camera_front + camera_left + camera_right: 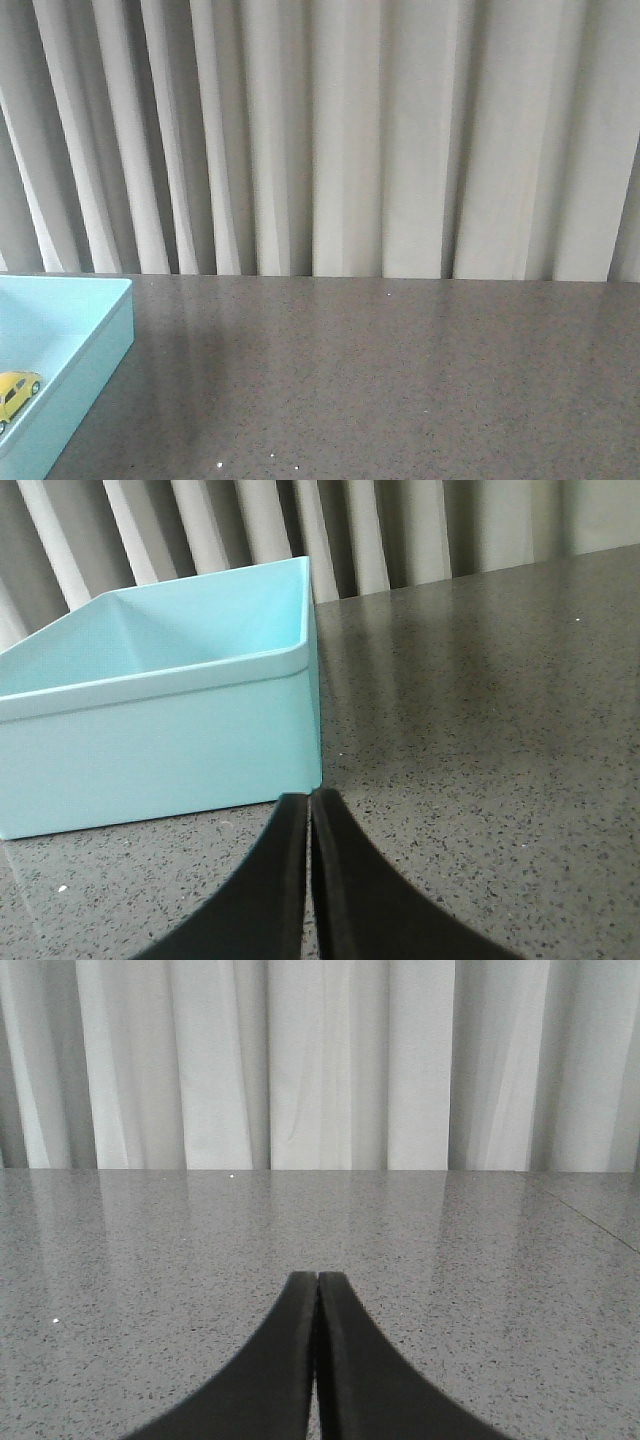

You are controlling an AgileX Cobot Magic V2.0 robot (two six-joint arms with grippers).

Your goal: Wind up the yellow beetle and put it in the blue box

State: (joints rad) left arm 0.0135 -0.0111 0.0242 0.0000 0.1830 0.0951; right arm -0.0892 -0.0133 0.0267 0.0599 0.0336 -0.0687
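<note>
The yellow beetle (16,390) lies inside the blue box (100,345) at the left edge of the front view, partly cut off by the frame. The blue box also shows in the left wrist view (160,750), its near corner just beyond my left gripper (309,798), which is shut and empty above the table. The beetle is hidden behind the box wall in that view. My right gripper (317,1277) is shut and empty over bare table. Neither gripper shows in the front view.
The dark speckled grey table (380,380) stretches to the right of the box. A pleated white curtain (340,130) hangs along the table's far edge.
</note>
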